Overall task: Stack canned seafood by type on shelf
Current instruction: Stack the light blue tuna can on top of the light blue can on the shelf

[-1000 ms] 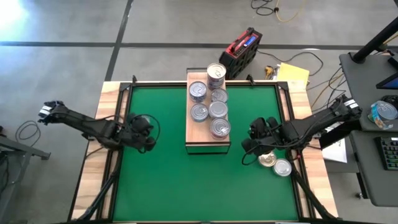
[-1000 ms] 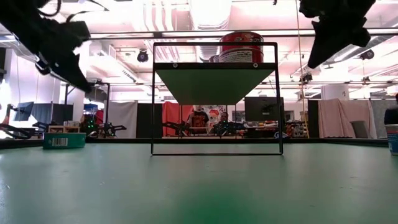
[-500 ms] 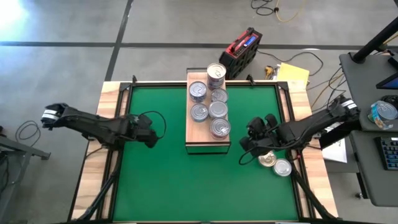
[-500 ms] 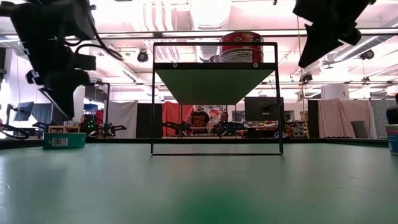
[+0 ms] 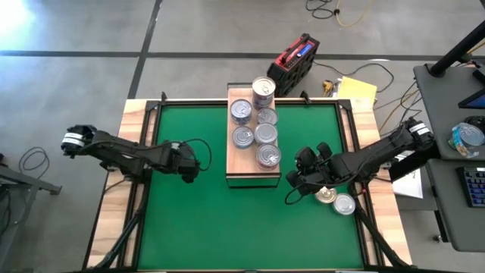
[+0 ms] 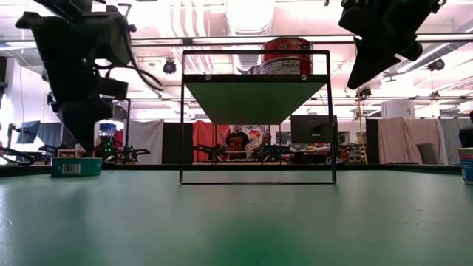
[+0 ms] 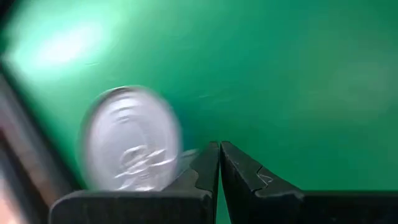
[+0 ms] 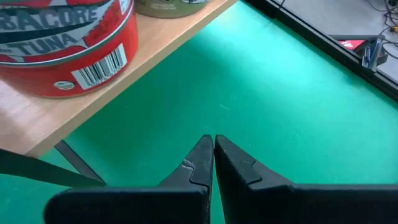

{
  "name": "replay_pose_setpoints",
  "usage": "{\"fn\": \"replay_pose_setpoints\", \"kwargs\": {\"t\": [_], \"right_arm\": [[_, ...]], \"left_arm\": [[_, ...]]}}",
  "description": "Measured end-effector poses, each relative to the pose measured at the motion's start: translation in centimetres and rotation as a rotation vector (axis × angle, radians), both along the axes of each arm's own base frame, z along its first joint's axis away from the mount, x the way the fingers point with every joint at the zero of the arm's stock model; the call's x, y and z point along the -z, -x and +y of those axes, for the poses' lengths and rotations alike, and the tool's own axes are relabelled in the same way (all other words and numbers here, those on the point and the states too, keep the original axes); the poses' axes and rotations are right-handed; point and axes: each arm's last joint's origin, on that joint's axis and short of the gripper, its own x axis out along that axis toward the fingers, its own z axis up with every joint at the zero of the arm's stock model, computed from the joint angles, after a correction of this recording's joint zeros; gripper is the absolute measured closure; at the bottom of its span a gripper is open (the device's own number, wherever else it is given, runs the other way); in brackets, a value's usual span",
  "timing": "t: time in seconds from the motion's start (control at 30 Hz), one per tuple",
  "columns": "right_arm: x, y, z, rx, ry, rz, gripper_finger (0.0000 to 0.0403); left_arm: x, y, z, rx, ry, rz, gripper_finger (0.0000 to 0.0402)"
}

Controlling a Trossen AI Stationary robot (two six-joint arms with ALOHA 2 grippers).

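The shelf (image 5: 253,163) stands mid-table on the green mat, with several silver-lidded cans (image 5: 258,135) on top and a taller stack (image 5: 263,89) at its far end. A red tuna can (image 8: 62,50) sits at the shelf's near end. One gold-lidded can (image 5: 326,196) and one silver-lidded can (image 5: 345,204) rest on the mat's right border. Another silver-lidded can (image 7: 130,140) with a teal side (image 6: 76,167) lies flat on the mat at the left. My left gripper (image 5: 191,168) hovers shut, pointing down just beside and above it (image 6: 87,144). My right gripper (image 5: 291,191) hangs shut in the air off the shelf's near right corner.
A red and black case (image 5: 295,59) and yellow paper (image 5: 356,89) lie on the floor beyond the far edge. A desk with a keyboard (image 5: 474,182) stands to the right. Bare green mat (image 5: 227,227) stretches across the near half.
My left gripper has swung toward the shelf and come down, tipping more steeply toward the mat above the teal can. My right gripper has drifted a little toward the near left, past the shelf's near corner. Both have stayed shut.
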Motion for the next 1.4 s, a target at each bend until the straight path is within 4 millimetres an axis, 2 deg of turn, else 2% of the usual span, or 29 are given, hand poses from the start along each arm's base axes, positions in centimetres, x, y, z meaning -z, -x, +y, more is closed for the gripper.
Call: {"fn": "replay_pose_setpoints", "kwargs": {"t": [0.2,0.3,0.43,0.57,0.63,0.73,0.87,1.0,1.4], "right_arm": [[0.0,0.0,0.0,-0.002,0.001,-0.001,0.0394],[-0.1,0.1,0.0,-0.001,-0.001,-0.004,0.0394],[-0.1,0.0,0.0,0.000,-0.002,-0.008,0.0394],[-0.1,0.0,0.0,0.000,-0.004,-0.013,0.0394],[-0.1,-0.1,0.0,0.000,-0.007,-0.019,0.0394],[-0.1,-0.1,0.0,-0.012,-0.002,-0.014,0.0394],[-0.1,-0.1,0.0,-0.019,0.002,-0.011,0.0394],[-0.1,-0.1,0.0,-0.026,0.006,-0.005,0.0394],[-0.2,-0.1,0.1,-0.031,0.008,-0.002,0.0394]], "left_arm": [[0.6,-0.9,0.1,0.033,0.031,0.048,0.0402],[-0.5,-2.0,0.0,0.013,0.061,0.040,0.0401],[-2.8,-3.4,-0.3,0.079,0.102,0.092,0.0402],[-4.3,-3.5,0.4,0.047,0.027,0.204,0.0402],[-4.3,-3.3,0.8,0.014,0.003,0.250,0.0402],[-3.2,-3.2,1.4,-0.022,-0.015,0.262,0.0402],[-0.6,-2.2,2.0,-0.063,-0.025,0.326,0.0402],[0.9,-1.1,2.4,-0.146,-0.041,0.355,0.0401],[2.8,-0.6,2.5,-0.131,-0.049,0.322,0.0401]]}}
